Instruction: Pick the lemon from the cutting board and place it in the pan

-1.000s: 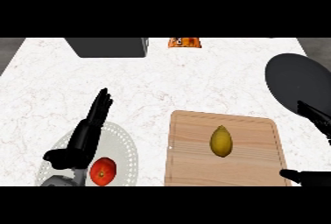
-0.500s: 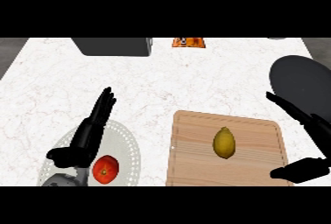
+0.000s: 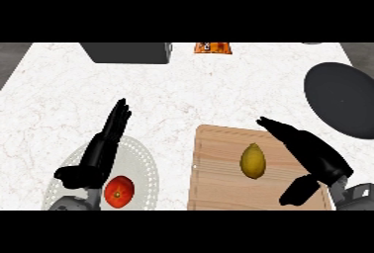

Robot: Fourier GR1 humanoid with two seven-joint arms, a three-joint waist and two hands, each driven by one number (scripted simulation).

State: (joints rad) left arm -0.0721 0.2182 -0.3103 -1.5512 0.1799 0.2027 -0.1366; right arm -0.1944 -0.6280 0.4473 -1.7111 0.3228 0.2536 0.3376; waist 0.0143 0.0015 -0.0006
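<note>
Lemon (image 3: 253, 160) lies mid cutting board (image 3: 219, 173), long axis running near-to-far w/ a slight tilt, pointed tip toward far edge. Right hand (image 3: 310, 155) over board's right side, just beside lemon, fingers straight, thumb spread, holding nothing. Pan (image 3: 343, 99) sits far right. Left hand (image 3: 99, 153) rests open over plate (image 3: 142, 163) w/ tomato (image 3: 118, 191).

A single head view looks steeply down onto the white marbled desk (image 3: 182, 89) from above its near edge, facing toward the far edge. It sits close enough that the desk fills nearly the whole frame, with darker ground showing only at the far corners. Each robot hand, left (image 3: 99, 153) and right (image 3: 310, 155), enters from the near edge.
</note>
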